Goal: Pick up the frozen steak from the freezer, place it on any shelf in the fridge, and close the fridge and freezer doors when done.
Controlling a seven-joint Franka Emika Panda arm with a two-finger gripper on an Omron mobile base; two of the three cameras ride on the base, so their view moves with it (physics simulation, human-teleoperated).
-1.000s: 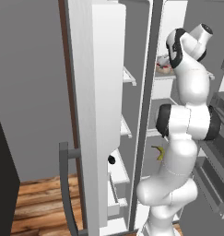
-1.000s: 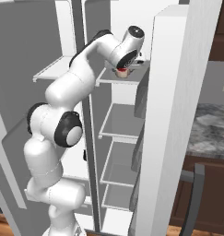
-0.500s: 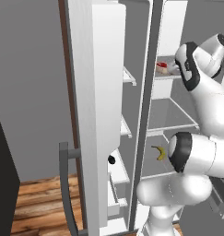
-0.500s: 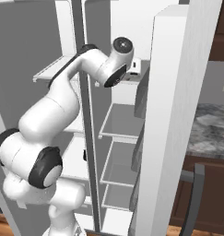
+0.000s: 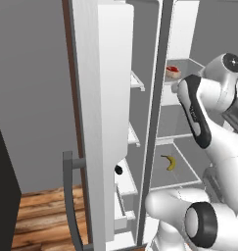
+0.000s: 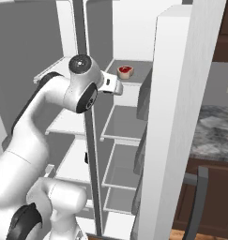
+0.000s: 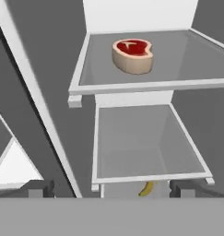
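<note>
The frozen steak [image 7: 132, 55], a red slab with a pale rim, lies flat on the upper grey shelf [image 7: 182, 69] of the fridge [image 5: 181, 127]; it also appears in both base views [image 5: 173, 71] [image 6: 125, 71]. My gripper [image 7: 113, 189] is open and holds nothing, its fingertips [image 7: 39, 189] spread wide. It hovers outside the fridge, back from the steak and at about shelf level. The hand [image 6: 113, 86] sits just left of the steak in the right base view. The freezer [image 5: 135, 112] with white shelves stands open to the left.
The freezer door [image 5: 103, 122] and the fridge door [image 6: 178, 117] both stand wide open on either side of the arm. A yellow banana [image 5: 170, 162] lies on a lower fridge shelf. A small black lump [image 5: 118, 169] sits low in the freezer. The divider post [image 7: 35, 97] is close on the hand's left.
A second ago my gripper was at the steak on the upper fridge shelf. Since then it has let go and pulled back out, and the steak has stayed on the shelf.
</note>
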